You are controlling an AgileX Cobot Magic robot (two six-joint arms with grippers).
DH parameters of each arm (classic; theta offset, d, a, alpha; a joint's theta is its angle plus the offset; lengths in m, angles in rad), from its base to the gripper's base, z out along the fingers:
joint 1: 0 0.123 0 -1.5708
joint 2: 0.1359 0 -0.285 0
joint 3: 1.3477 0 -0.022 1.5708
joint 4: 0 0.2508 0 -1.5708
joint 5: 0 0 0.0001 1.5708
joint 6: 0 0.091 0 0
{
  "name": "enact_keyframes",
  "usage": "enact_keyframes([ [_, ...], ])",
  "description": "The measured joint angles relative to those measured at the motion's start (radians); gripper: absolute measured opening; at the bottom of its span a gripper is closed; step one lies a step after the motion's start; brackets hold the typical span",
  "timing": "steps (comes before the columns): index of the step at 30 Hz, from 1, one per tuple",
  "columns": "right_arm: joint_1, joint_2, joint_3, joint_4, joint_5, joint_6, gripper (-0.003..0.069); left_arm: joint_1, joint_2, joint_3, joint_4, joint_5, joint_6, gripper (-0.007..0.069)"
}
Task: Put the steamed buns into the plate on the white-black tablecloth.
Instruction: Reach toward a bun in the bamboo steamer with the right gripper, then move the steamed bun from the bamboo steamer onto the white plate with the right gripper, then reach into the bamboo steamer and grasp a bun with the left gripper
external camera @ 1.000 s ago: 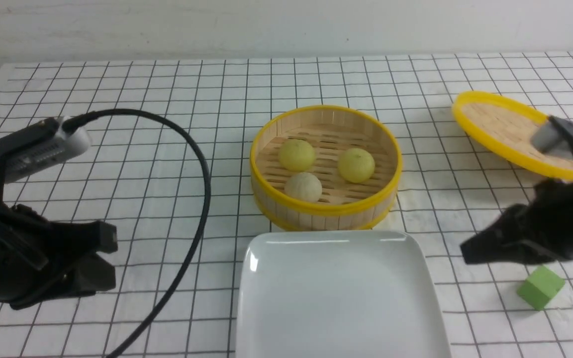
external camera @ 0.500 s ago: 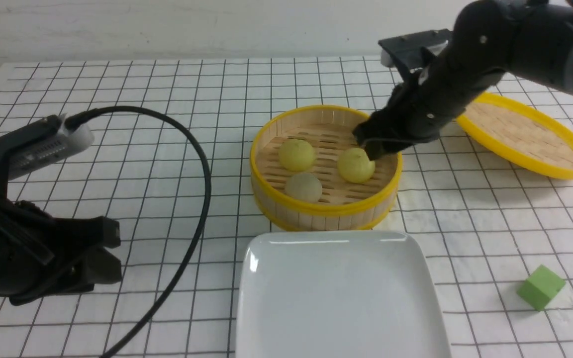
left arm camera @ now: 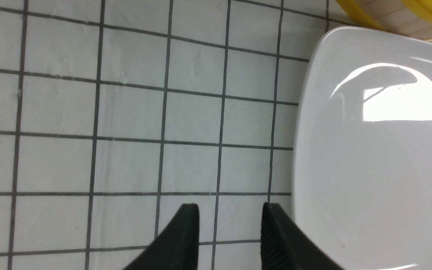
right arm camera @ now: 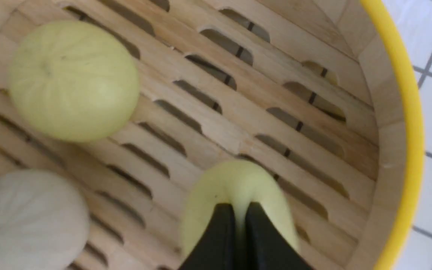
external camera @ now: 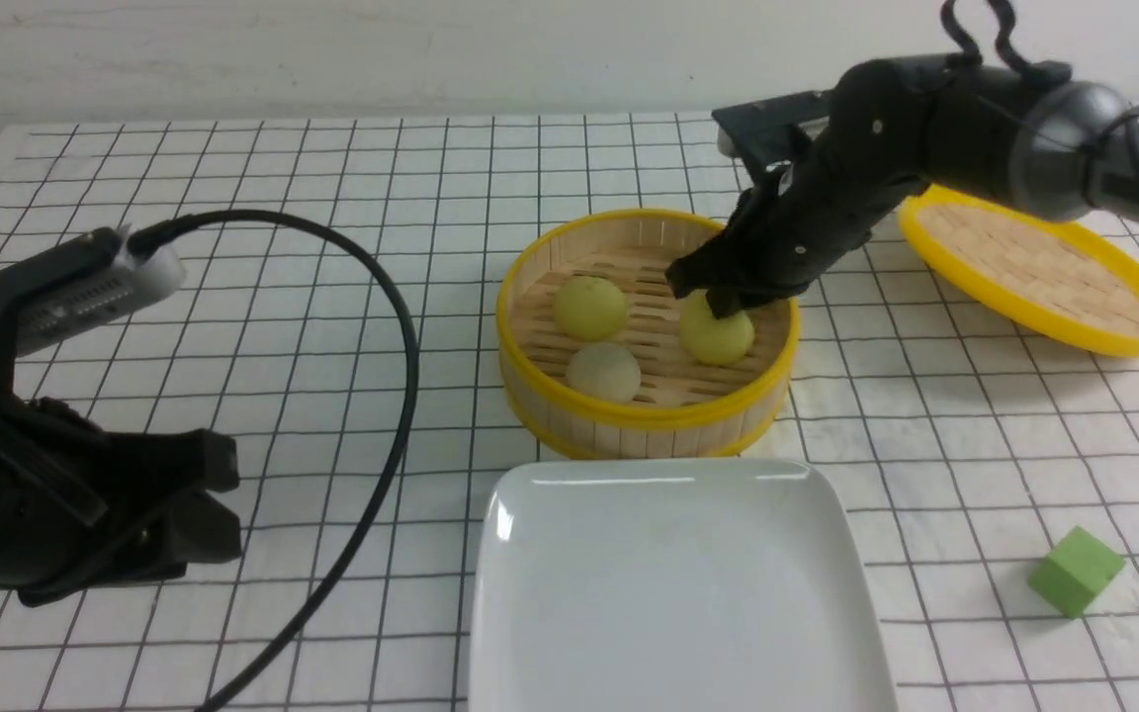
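Three steamed buns sit in a round bamboo basket (external camera: pixel 644 415) on the white-black tablecloth (external camera: pixel 332 178): a pale yellow one (external camera: pixel 590 308), an off-white one (external camera: pixel 603 372) and a second yellow one (external camera: pixel 718 336). My right gripper (external camera: pixel 718 302) reaches down into the basket and is shut on that second yellow bun (right arm camera: pixel 238 183), pinching its top so the dough bulges around the fingertips (right arm camera: pixel 221 221). The white plate (external camera: pixel 668 473) lies just in front of the basket with nothing on it. My left gripper (left arm camera: pixel 231 212) hovers open over the cloth beside the plate's edge (left arm camera: pixel 302 150), holding nothing.
The yellow-rimmed woven lid (external camera: pixel 1034 262) lies tilted at the back right, behind my right arm. A green cube (external camera: pixel 1074 572) rests at the front right. A black cable (external camera: pixel 401 396) loops from my left arm over the cloth left of the basket.
My right arm swung from the front right, near the green cube, up and over into the basket, and its jaws closed on the right-hand yellow bun. The left arm stayed put.
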State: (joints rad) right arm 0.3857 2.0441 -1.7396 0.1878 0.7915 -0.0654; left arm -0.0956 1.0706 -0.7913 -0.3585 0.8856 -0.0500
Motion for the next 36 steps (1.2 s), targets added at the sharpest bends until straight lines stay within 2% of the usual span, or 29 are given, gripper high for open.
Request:
enact_keyframes([
  [3,0.000,-0.136,0.007,0.003,0.114,0.000,0.0012,0.000,0.000,0.000,0.000,0.000,0.000,0.0263],
  [7,0.012,-0.327,0.152,0.100,0.206,-0.001,0.0012,0.000,0.000,0.000,0.004,0.000,0.000,0.0264],
  [11,0.071,-0.363,0.397,0.183,0.094,-0.034,0.0016,0.000,0.000,0.000,0.015,-0.002,0.000,0.0264],
  [13,0.107,-0.341,0.534,0.197,-0.022,-0.038,0.0026,0.000,0.000,0.000,0.021,-0.004,0.000,0.0264],
  [15,0.117,-0.329,0.583,0.199,-0.069,-0.038,0.0035,0.000,0.000,0.000,0.024,-0.004,0.000,0.0264],
  [17,0.126,-0.306,0.665,0.200,-0.172,-0.038,0.0098,0.000,0.000,0.000,0.026,-0.011,0.000,0.0264],
  [18,0.128,-0.304,0.670,0.200,-0.182,-0.038,0.0105,0.000,0.000,0.000,0.026,-0.011,0.000,0.0264],
  [21,0.128,-0.303,0.676,0.201,-0.221,-0.038,0.0249,0.000,0.000,0.000,0.026,-0.015,0.000,0.0264],
  [22,0.128,-0.307,0.667,0.202,-0.212,-0.036,0.0325,0.000,0.000,0.000,0.026,-0.015,0.000,0.0264],
  [23,0.128,-0.309,0.662,0.202,-0.205,-0.036,0.0337,0.000,0.000,0.000,0.026,-0.015,0.000,0.0264],
  [25,0.120,-0.338,0.615,0.169,-0.128,-0.033,0.0440,0.000,0.000,0.000,0.026,-0.015,0.000,0.0264],
  [27,0.101,-0.383,0.563,0.118,-0.029,-0.028,0.0463,0.000,0.000,0.000,0.026,-0.022,0.000,0.0264],
  [30,0.062,-0.466,0.505,0.040,0.119,-0.009,0.0388,0.000,0.000,0.000,0.024,-0.037,0.000,0.0260],
  [31,0.042,-0.512,0.495,-0.003,0.184,0.007,0.0304,0.000,0.001,0.000,0.015,-0.039,0.000,0.0248],
  [32,0.038,-0.527,0.494,-0.009,0.204,0.009,0.0290,0.000,0.001,0.000,0.014,-0.039,0.000,0.0245],
  [33,0.005,-0.595,0.501,-0.060,0.281,0.031,0.0158,0.000,0.012,0.000,-0.014,-0.033,0.000,0.0208],
  [35,-0.027,-0.686,0.532,-0.100,0.339,0.052,0.0039,0.000,0.041,-0.003,-0.056,-0.013,0.007,0.0135],
  [36,-0.045,-0.735,0.562,-0.114,0.357,0.065,0.0003,0.000,0.058,-0.003,-0.074,-0.005,0.019,0.0091],
])
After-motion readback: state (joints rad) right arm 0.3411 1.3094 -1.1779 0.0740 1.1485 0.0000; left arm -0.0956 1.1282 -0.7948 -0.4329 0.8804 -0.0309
